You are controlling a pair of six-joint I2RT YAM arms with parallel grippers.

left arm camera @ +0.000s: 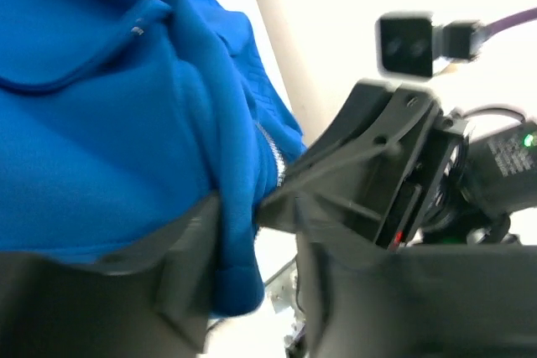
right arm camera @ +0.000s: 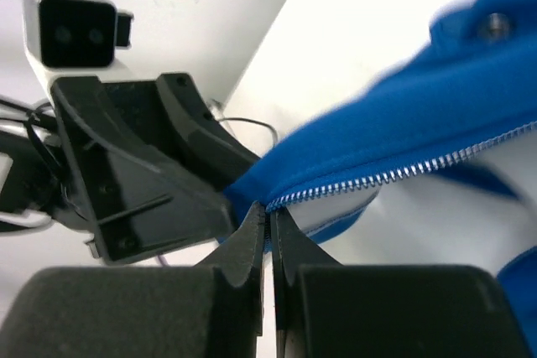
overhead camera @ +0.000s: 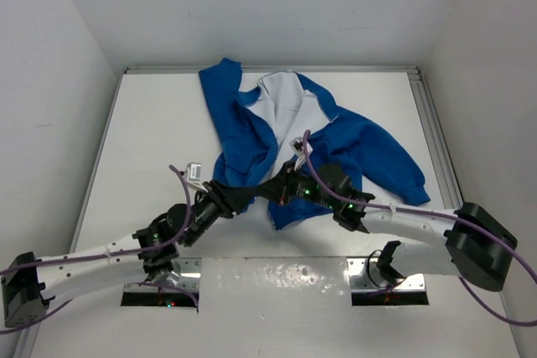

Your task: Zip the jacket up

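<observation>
My right pincer [right arm camera: 270, 228] is clamped on the jacket [overhead camera: 252, 136] at the zipper [right arm camera: 403, 175] foot. My left pincer [left arm camera: 239, 224] stands narrowly parted around the hem. The jacket sprawls from the far edge of the table [overhead camera: 151, 165] to its centre; I should hold the tape taut.

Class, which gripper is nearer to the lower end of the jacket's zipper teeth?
Right. The right gripper is closed on the lower end of the zipper teeth. The left gripper sits just beside that end, jaws apart around the hem of the jacket.
</observation>
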